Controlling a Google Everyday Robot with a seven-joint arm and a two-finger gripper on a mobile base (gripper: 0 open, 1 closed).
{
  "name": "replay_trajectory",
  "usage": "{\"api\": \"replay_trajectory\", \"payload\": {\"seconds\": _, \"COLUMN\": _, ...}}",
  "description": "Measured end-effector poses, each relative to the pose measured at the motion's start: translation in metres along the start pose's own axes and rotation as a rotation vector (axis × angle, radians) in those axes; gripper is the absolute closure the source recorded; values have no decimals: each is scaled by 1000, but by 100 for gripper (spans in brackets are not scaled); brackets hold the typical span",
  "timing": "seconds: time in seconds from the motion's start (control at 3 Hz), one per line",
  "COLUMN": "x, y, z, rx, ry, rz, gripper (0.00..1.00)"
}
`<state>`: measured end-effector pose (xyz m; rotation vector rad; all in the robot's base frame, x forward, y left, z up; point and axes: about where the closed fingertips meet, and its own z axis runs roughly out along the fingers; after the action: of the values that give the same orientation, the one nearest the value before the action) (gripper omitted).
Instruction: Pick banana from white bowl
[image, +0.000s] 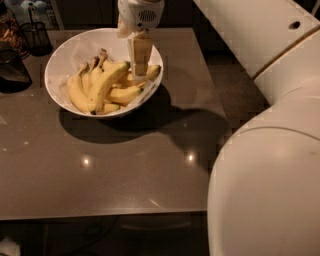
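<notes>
The white bowl stands at the back left of the grey table and holds several yellow bananas. The banana, the longest one, lies diagonally across the pile, with its upper end beside my gripper. My gripper hangs down at a slight tilt from its white wrist into the right half of the bowl. It reaches among the bananas at the long banana's upper end. A shorter banana lies just below it.
A dark wire-mesh cup and a dark object stand at the table's back left. My white arm and body fill the right side. The table's front edge runs along the bottom, with dark floor to the right.
</notes>
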<state>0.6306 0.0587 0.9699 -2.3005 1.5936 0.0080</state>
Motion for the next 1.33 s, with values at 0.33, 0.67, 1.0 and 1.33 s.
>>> {"api": "replay_trajectory", "payload": {"seconds": 0.33, "x": -5, "y": -8, "z": 8, "rx": -14, "ry": 5, "rz": -27, "gripper": 36}}
{"api": "replay_trajectory", "payload": {"seconds": 0.67, "x": -11, "y": -15, "z": 14, "rx": -23, "ry": 8, "rz": -49, "gripper": 38}}
{"api": "replay_trajectory", "payload": {"seconds": 1.0, "x": -15, "y": -22, "z": 21, "rx": -31, "ry": 14, "rz": -69, "gripper": 38}}
{"api": "replay_trajectory", "payload": {"seconds": 1.33, "x": -18, "y": -27, "z": 30, "rx": -45, "ry": 22, "rz": -82, "gripper": 40}}
